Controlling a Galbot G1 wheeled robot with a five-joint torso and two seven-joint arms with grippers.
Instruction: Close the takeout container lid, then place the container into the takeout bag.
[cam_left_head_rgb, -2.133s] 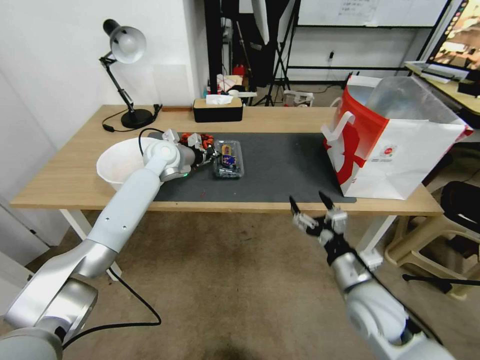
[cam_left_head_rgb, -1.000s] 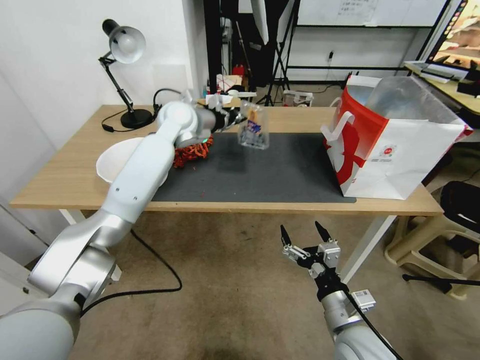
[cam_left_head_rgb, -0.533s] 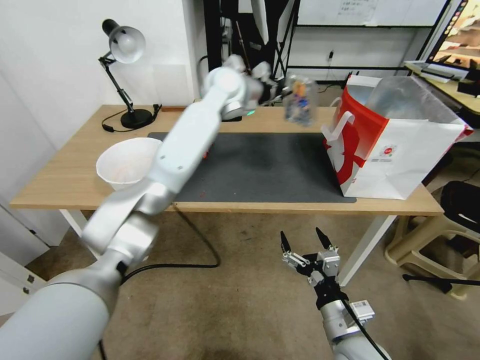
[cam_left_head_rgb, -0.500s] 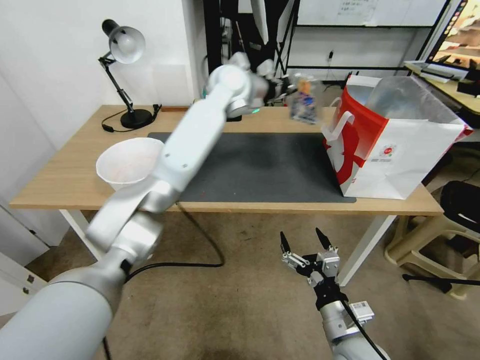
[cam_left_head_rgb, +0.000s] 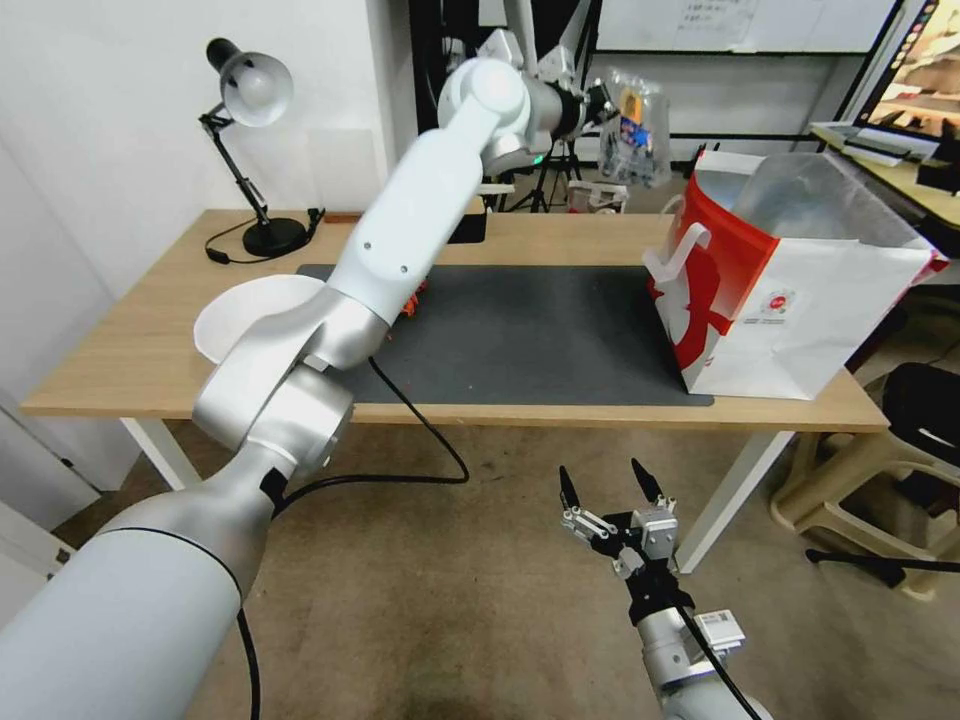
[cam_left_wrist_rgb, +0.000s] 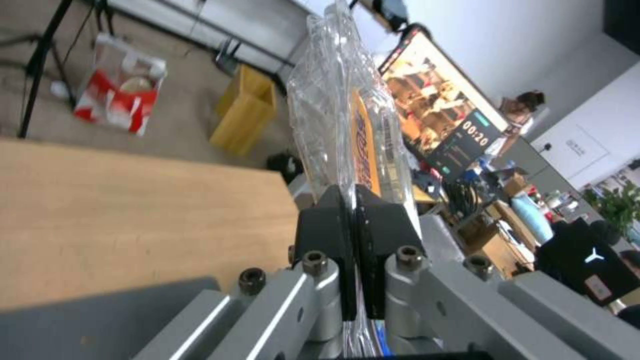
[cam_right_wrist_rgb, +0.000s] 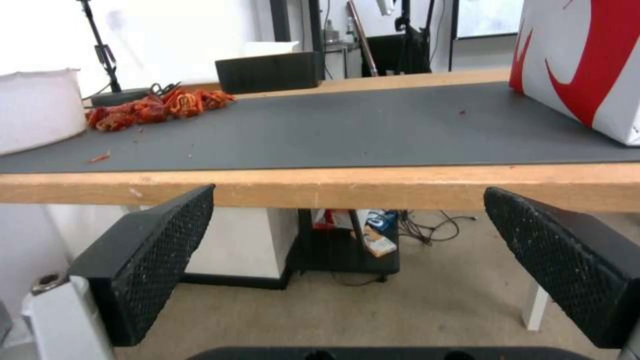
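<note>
I read one thing: a "00:20" timer on the monitor (cam_left_wrist_rgb: 467, 131) in my left wrist view. The takeout bag (cam_left_head_rgb: 800, 290) logo and takeout container (cam_left_head_rgb: 634, 125) label are illegible.

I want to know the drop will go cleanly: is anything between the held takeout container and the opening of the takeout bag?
Nothing visible. The left gripper holds the takeout container in the air, up and to the left of the takeout bag, whose mouth stands open. The right gripper hangs open below the table edge.

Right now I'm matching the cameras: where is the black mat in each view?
Head view: black mat centre of the table.
Left wrist view: beside the left claw's base.
Right wrist view: above the table edge, beyond the right claw.
Shared landmark: the wooden table.
</note>
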